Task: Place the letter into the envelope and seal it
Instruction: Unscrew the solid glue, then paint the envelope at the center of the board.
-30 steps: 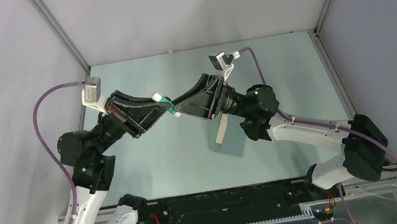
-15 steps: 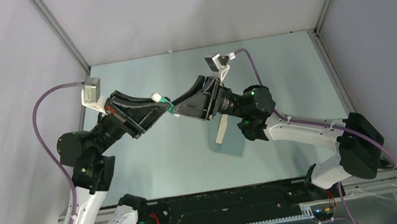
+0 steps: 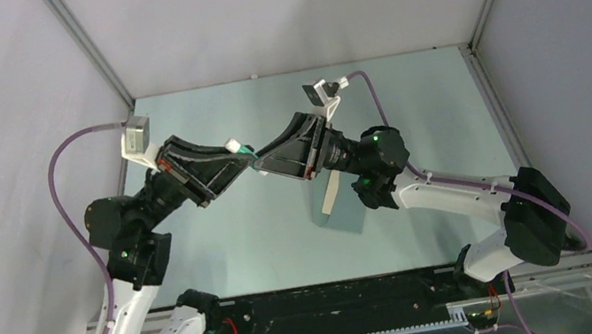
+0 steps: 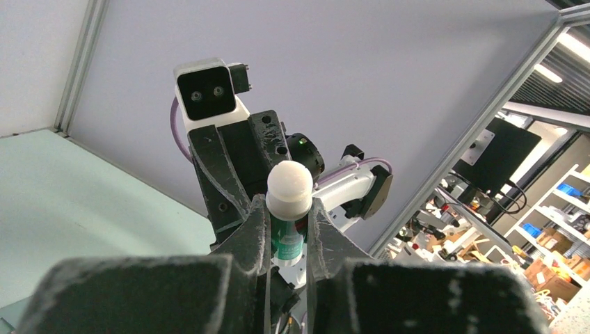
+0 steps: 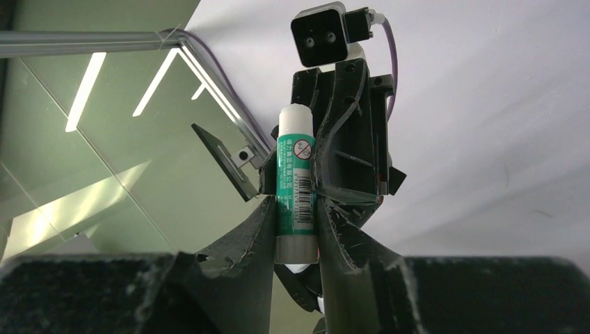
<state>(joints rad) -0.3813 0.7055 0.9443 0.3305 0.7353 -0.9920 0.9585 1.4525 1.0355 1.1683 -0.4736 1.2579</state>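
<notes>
Green-and-white glue stick (image 5: 296,182) hangs between the two claws, which meet tip to tip in the air above the pale green table (image 3: 407,96). The left arm (image 3: 126,288) rises from its base at the near left, bends at a dark elbow and reaches inward to the right. The right arm (image 3: 457,189) runs low from the near right, folds back at its elbow and stretches left across the table. The grippers point at each other, nearly in one line.

The left gripper (image 4: 286,217) is clamped on the stick's green body, with both fingers (image 4: 254,233) pressed to it. The stick's rounded white end pokes out past the tips. The right gripper (image 5: 296,221) is closed on the stick's pale grey end, and its fingers (image 5: 259,229) touch it on either side. The barcode label shows just above them.

The envelope (image 3: 347,220) lies flat on the table below the right wrist, well apart from both claws. The tan letter (image 3: 331,193) shows as a narrow strip along its left side, touching it. The arm hides the rest, so I cannot tell whether the sheet is tucked inside or only lying on top
</notes>
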